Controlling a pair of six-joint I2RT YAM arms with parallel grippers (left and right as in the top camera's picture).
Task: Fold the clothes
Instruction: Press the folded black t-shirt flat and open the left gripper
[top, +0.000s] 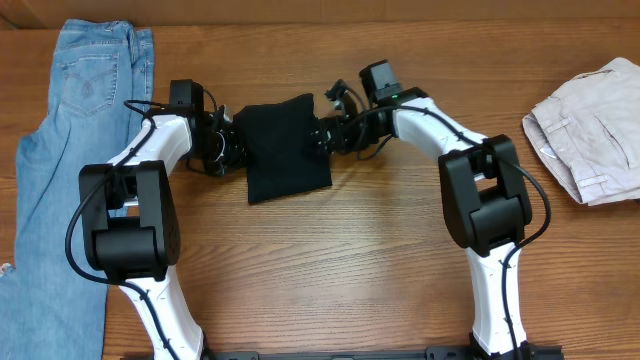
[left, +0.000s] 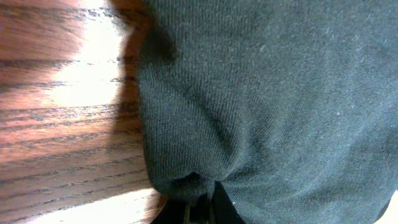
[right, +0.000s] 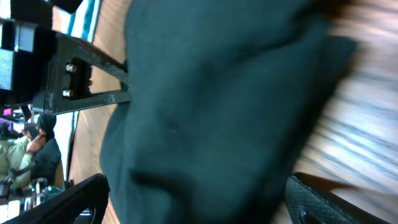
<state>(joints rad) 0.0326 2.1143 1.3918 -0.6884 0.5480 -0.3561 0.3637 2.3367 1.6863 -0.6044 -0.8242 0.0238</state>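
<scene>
Quick status from my end: the clothes (top: 285, 145) are a compact black bundle in the middle of the table (top: 350, 260), sitting right between the two arms. The left gripper (top: 232, 148) is clamped down on the bundle's left edge; on its wrist cam I can see the knit bunched up right at the tips. The right gripper (top: 322, 135) is at the opposite edge, spread wide with fabric lying between its fingers, not pinching anything.

The bundle is a bit longer front-to-back than side-to-side and slightly tilted, so both arms sit on its long sides. Neither arm is really nearer. My guess is that any next fold goes across, led from the right since that's the gripper starting to close.
</scene>
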